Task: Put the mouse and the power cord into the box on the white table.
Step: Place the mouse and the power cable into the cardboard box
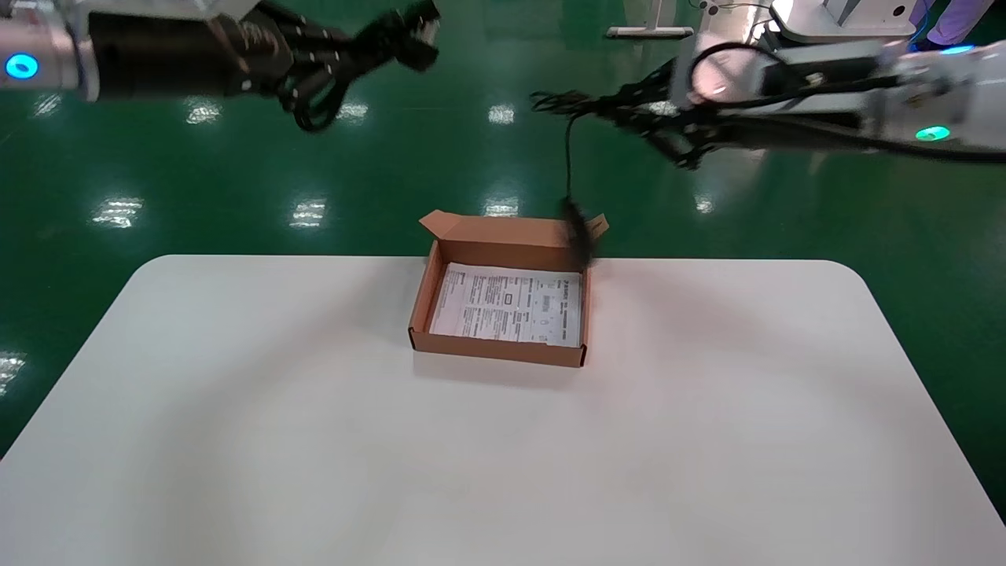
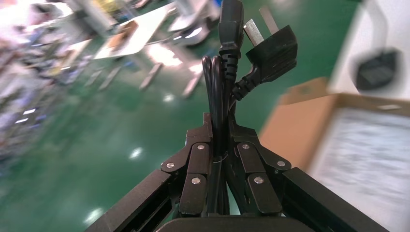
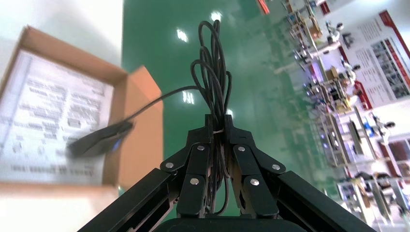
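The brown box [image 1: 495,350], lined with a printed sheet, stands at the far middle of the white table [image 1: 236,440]. High above the floor at the far left, my left gripper [image 1: 350,55] is shut on the power cord [image 1: 397,39]; its pronged plug [image 2: 270,48] sticks out past the left gripper [image 2: 220,121]. My right gripper [image 1: 601,106] is shut on the mouse's coiled thin cable [image 3: 212,72]. The mouse [image 1: 578,232] dangles from it over the box's far right corner. The right wrist view shows the mouse [image 3: 99,138] hanging over the box [image 3: 140,135] beyond my right gripper [image 3: 219,123].
Green floor lies beyond the table's far edge. A white machine base [image 1: 833,20] stands at the far right. The box's small flaps [image 1: 440,224] stand up at its far corners.
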Controlling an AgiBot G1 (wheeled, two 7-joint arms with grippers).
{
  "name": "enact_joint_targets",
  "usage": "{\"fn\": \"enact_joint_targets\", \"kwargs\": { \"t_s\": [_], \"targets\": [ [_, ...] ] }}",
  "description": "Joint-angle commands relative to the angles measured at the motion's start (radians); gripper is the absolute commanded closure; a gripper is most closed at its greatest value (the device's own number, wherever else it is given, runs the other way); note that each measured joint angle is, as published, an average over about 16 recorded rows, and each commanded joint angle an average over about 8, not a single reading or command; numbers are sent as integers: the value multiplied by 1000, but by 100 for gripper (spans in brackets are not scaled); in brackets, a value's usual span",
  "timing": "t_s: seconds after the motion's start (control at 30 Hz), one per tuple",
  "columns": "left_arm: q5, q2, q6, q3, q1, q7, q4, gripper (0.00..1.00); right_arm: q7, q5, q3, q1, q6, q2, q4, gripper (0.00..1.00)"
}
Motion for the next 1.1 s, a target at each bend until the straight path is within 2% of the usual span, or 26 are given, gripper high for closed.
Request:
{"fn": "enact_joint_targets", "kwargs": {
  "t_s": [0.03, 0.37, 0.73, 0.9, 1.1],
  "targets": [
    [5, 13, -63, 0, -1, -4, -21, 100, 5, 3, -1, -22, 11, -22, 25, 100],
    [45, -41, -84, 26, 56, -133, -188, 100, -27, -27, -27, -108, 92, -121, 48, 100],
    [93, -126, -124, 52, 136, -333, -441, 100, -128, -71, -65, -126, 156, -226, -66, 100],
    [126, -175, -132, 68, 165, -440, -567, 100, -155, -72, -86, -135, 198, -250, -103, 100],
    [172, -226, -148, 86, 199, -566, -706, 100, -140, -57, -125, -155, 223, -257, -100, 99]
  ]
}}
